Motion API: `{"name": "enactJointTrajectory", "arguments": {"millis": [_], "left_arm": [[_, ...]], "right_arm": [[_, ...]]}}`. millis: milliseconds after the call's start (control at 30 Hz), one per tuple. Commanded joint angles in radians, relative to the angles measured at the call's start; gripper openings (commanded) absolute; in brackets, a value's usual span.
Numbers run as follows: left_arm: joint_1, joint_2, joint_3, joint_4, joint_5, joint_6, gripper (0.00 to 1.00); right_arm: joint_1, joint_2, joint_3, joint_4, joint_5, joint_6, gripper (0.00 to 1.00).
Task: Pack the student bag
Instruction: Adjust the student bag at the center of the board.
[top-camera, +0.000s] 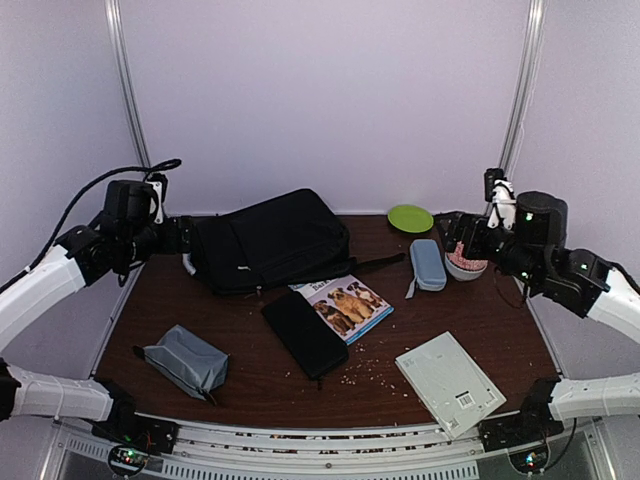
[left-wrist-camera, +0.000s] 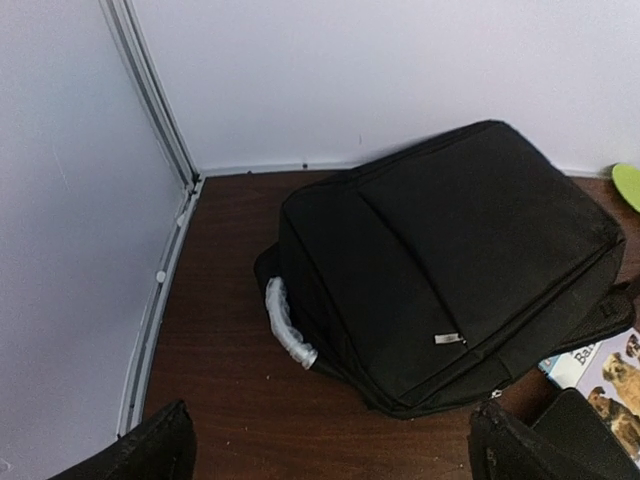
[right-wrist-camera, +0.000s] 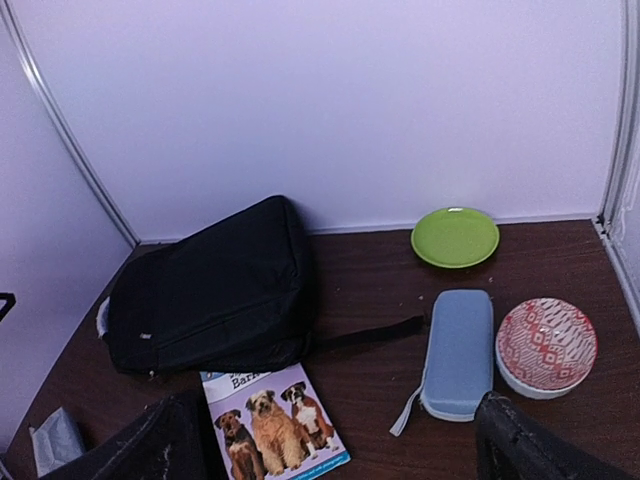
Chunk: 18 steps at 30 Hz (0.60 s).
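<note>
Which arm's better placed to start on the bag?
Left. The left gripper, open, sits right beside the student bag at its handle end. The right gripper, also open, is over by the bowl and blue case, farther from the bag.

Matt black woven cloth covers the student bag (top-camera: 270, 240) at centre frame, its handle (left-wrist-camera: 288, 325) a crinkled, translucent grey-white plastic, on a smooth dark wood-look surface (top-camera: 480, 305) with a faint sheen. To the right, a glossy green plate (top-camera: 410, 218) and a glazed red-and-white patterned bowl (right-wrist-camera: 546, 345) join a blue-grey case (top-camera: 428, 264) of matt textile. Lower down lie a glossy paper book (top-camera: 343, 305), a matt black flat case (top-camera: 304, 332), a soft grey cloth pouch (top-camera: 187, 360) and a dull white card booklet (top-camera: 449, 383).
</note>
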Motion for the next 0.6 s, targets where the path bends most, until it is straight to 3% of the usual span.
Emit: {"name": "enactJointTrajectory", "arguments": {"millis": [0,200,400,567], "left_arm": [[0.032,0.104,0.096,-0.154,-0.001,-0.114,0.98],[0.252,0.131,-0.051,-0.076,0.361,-0.31,0.94],[0.325,0.199,-0.07,-0.034,0.426,-0.356,0.94],[0.375,0.364,0.017,0.005,0.481,-0.372,0.91]], "right_arm": [[0.117,0.08,-0.036,0.029,0.056,0.07,1.0],[0.261,0.237,-0.041,0.06,0.062,0.12,0.99],[0.303,0.34,-0.035,0.073,0.015,0.171,0.99],[0.303,0.368,-0.043,0.087,0.003,0.222,0.99]]}}
